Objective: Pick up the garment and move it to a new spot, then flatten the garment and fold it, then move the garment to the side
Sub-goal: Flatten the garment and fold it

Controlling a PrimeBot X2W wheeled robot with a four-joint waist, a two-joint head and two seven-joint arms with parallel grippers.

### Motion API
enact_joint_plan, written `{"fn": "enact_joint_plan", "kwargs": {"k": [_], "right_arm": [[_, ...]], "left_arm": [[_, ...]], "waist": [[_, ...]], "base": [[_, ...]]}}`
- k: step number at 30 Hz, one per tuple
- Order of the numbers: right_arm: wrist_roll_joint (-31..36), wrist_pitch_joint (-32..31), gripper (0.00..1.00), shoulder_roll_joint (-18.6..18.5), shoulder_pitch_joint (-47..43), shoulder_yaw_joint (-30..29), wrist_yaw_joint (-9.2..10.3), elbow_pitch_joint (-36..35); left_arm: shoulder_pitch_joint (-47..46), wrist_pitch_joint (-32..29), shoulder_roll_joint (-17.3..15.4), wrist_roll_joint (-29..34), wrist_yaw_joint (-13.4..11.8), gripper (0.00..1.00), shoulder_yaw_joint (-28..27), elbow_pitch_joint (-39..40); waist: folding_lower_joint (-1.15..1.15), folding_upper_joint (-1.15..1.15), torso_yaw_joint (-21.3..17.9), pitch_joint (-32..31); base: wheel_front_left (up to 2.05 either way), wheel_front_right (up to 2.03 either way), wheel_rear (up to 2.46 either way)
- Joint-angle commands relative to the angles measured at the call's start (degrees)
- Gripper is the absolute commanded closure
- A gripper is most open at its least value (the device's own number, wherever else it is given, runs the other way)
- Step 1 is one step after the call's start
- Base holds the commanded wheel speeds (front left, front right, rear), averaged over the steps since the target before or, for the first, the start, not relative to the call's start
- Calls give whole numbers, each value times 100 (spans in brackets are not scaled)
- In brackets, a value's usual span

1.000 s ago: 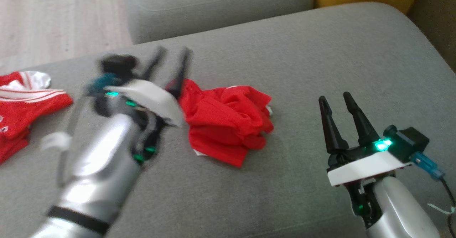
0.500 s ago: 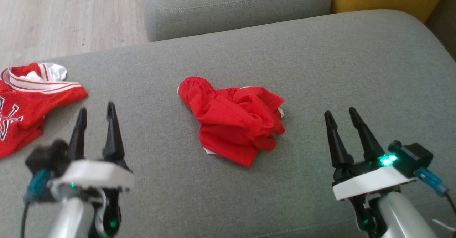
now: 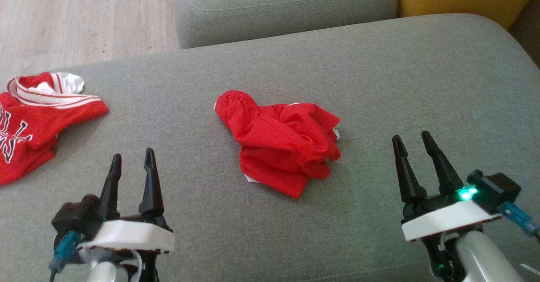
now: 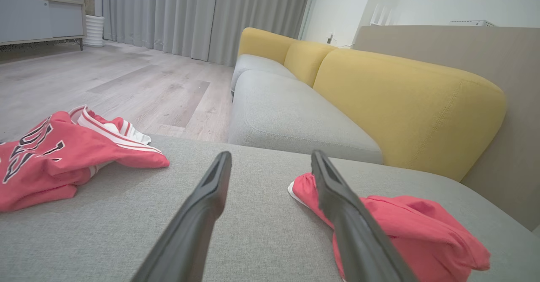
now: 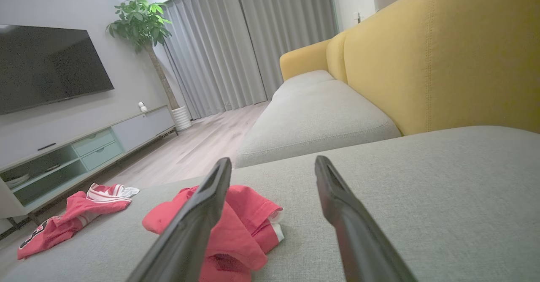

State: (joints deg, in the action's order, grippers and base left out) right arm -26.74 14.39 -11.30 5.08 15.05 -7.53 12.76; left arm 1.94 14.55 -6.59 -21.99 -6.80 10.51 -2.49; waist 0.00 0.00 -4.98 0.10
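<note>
Left hand (image 3: 132, 155): drawn back from the crumpled red mesh garment (image 3: 282, 147); fingers apart, empty.
Right hand (image 3: 410, 136): fingers apart, empty, unmoved.
Garment: released on the grey fabric sofa cushion (image 3: 400, 75); flattening likely next.

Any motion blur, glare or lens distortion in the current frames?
Head view: slightly soft, no smear on left claw or right claw; green light blooms. Left wrist view: wide-angle stretch, near fingers soft, garment sharp. Right wrist view: same.
</note>
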Motion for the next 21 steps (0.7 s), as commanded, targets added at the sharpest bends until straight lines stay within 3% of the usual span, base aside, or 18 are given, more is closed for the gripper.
{"fn": "enact_joint_plan", "kwargs": {"k": [1, 6, 10, 15, 21], "right_arm": [[-48, 61, 0, -70, 134, 147, 4, -167], [-111, 26, 0, -178, 302, 617, 4, -69], [-175, -396, 0, -298, 826, 1283, 4, 93], [-93, -1256, 0, -250, 1536, 1657, 4, 732], [-147, -2722, 0, -97, 1912, 1619, 4, 1901]], "left_arm": [[-262, 44, 3, 83, 63, 0, -273, 125], [-290, 44, 136, 237, 216, 0, -400, 40], [-344, 44, 218, 298, 329, 0, -434, -94], [-404, 44, 306, 299, 411, 0, -388, -251], [-424, 44, 352, 266, 454, 0, -332, -387]], "waist": [[0, 0, 6, -8], [0, 0, 94, -21], [0, 0, 280, -15], [0, 0, 650, -10], [0, 0, 1115, -10]], "base": [[0, 0, 0], [0, 0, 0], [0, 0, 0], [0, 0, 0], [0, 0, 0]]}}
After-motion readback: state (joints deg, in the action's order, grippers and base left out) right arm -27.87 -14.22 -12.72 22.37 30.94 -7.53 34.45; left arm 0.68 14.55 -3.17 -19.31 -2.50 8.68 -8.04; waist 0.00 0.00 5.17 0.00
